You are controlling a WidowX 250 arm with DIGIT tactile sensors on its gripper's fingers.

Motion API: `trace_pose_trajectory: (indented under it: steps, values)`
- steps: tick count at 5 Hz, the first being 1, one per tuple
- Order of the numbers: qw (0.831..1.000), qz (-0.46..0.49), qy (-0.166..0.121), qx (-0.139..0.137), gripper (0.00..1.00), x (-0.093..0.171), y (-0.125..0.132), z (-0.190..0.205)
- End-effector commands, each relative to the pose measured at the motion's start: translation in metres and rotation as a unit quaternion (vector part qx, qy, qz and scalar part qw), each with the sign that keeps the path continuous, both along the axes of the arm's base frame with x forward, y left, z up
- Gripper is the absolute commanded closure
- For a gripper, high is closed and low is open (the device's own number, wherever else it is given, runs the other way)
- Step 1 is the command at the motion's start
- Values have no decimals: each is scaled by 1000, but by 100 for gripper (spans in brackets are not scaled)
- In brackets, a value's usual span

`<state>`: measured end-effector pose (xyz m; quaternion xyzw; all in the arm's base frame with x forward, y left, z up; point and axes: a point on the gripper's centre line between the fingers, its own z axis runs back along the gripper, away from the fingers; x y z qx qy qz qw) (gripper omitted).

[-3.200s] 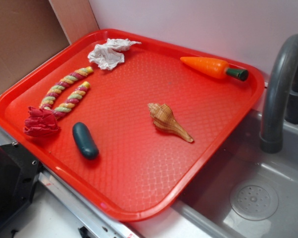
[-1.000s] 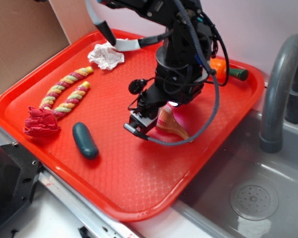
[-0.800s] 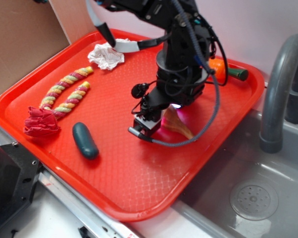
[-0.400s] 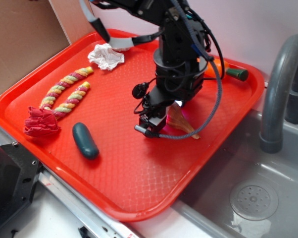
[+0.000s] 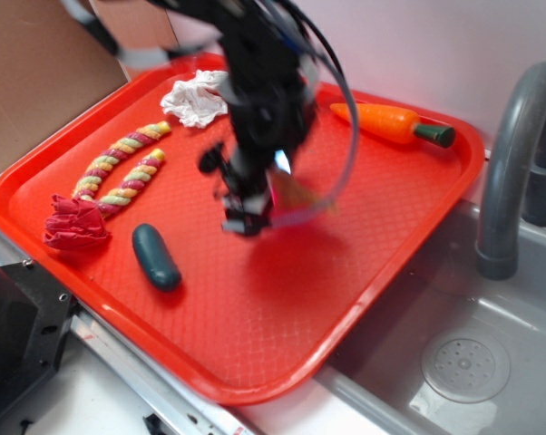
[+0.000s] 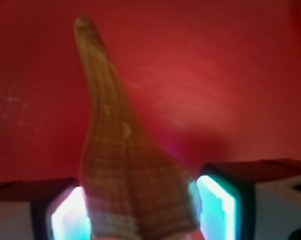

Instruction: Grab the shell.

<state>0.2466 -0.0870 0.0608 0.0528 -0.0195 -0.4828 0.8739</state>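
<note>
**Shell pinched between the pads, tail pointing away**

In the wrist view the shell (image 6: 125, 180) fills the gap of the end effector (image 6: 140, 210): its broad ridged head sits between the two glowing pads (image 6: 215, 205), one on each side and touching or nearly so, and its long axis runs straight out from the jaws, narrowing to the pointed tail at the top of the view. So the end effector is narrowed onto the shell's widest part, across the long axis, not along it.

From the exterior camera the picture is blurred by motion. The end effector (image 5: 248, 217) hangs over the middle of the red tray (image 5: 255, 362), and the shell (image 5: 296, 193) shows as a tan wedge beside it, tail toward the sink side. Whether it has cleared the tray cannot be told for sure, though its shadow looks offset, which suggests a lift.

Farther off lie the dark green pickle-shaped toy (image 5: 155, 256), the red cloth (image 5: 73, 224), the braided rope (image 5: 123, 169), the white crumpled cloth (image 5: 196, 100) and the toy carrot (image 5: 391, 122), all well apart from the grasp.
</note>
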Motion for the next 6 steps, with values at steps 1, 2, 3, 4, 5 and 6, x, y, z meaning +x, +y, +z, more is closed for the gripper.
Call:
trace_pose_trajectory:
  steps: [1, 2, 3, 4, 5, 6]
  values:
    - [977, 208, -49, 24, 100, -30, 24, 61]
    - [946, 323, -19, 31, 100, -43, 22, 95]
    - [916, 400, -21, -22, 100, -51, 15, 134]
    - [903, 425, -33, -61, 100, -52, 10, 158]
    - [871, 478, -92, -68, 100, -55, 18, 177]
    - [824, 551, -106, -73, 100, -55, 27, 174]
